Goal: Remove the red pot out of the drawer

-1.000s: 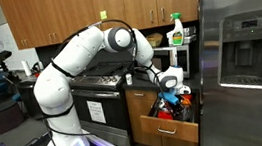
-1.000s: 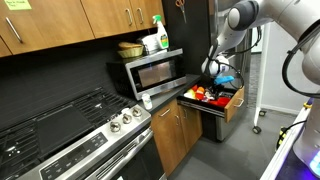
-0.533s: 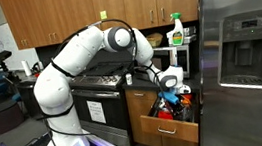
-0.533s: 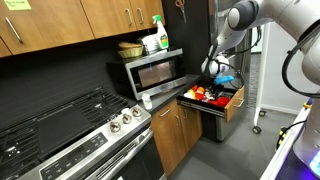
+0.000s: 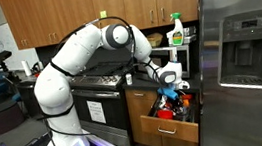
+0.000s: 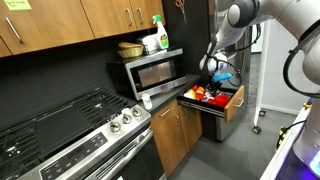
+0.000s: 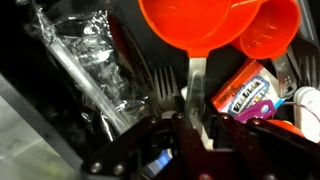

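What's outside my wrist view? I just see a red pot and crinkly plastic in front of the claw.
Observer: The gripper hangs over a wooden drawer that is pulled wide open.
Operator: What's above the drawer?
Observer: A microwave sits on the counter above it.
Operator: Is anything on the microwave?
Observer: A spray bottle with green on it stands on top.

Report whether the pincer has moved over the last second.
Yes, slightly: in an exterior view the pincer has risen a little, judged against the open drawer beneath it.
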Controlling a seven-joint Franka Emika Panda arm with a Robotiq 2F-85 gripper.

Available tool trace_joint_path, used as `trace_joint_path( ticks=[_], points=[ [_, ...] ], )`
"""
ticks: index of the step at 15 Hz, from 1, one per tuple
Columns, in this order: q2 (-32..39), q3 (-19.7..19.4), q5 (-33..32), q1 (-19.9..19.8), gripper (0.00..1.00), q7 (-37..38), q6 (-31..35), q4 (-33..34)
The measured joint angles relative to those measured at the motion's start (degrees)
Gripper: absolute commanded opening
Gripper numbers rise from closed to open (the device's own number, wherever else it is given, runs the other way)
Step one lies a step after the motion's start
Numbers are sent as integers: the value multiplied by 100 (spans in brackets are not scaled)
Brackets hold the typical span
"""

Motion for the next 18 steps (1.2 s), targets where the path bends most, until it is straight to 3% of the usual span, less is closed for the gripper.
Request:
trace_joint_path(
  ticks=[18],
  points=[
    [-758,-197,-93,464,5,375,-1014,-217]
  ],
)
